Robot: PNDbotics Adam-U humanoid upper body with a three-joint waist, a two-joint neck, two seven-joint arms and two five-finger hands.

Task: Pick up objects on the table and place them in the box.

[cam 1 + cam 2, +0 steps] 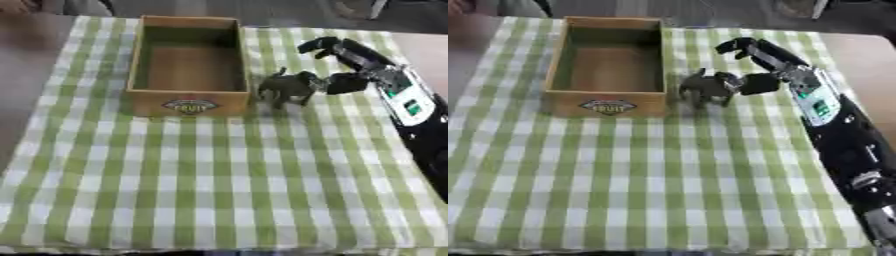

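Left eye view shows the near half of the tabletop [420, 47] covered by a green-and-white checked cloth [210, 190] with nothing standing on it. Further back, a small dark animal figure [284, 88] stands on the cloth just beside the right wall of the wooden box [189, 102], near its front corner. The box looks empty, so by this judgement nothing has yet been placed and the figure is still to be lifted and moved in.

The right arm [846, 145] comes in from the lower right and stretches diagonally toward the figure. The right hand [346, 67] sits at the figure's right side, upper fingers arched above and a lower part touching or nearly touching its rear; the fingers curve around it without clearly closing, so the hand reads as released. The left hand is not visible.
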